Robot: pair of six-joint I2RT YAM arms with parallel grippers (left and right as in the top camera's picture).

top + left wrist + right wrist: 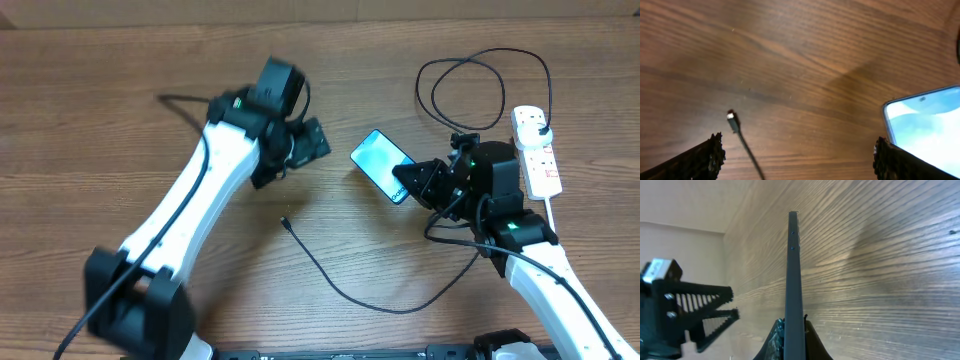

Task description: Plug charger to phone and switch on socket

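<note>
The phone has a lit blue-white screen and lies tilted at centre right. My right gripper is shut on its lower right end. In the right wrist view the phone shows edge-on between the fingers. The charger's thin black cable ends in a small plug tip lying loose on the wood. It curves right and loops up to the socket, a white power strip at far right. My left gripper is open above the table, left of the phone. In its view the plug tip lies between the open jaws, with the phone at right.
The cable makes a large loop at the back right, ending at a black plug on the strip's top end. The strip's white cord runs down beside my right arm. My left gripper also shows in the right wrist view.
</note>
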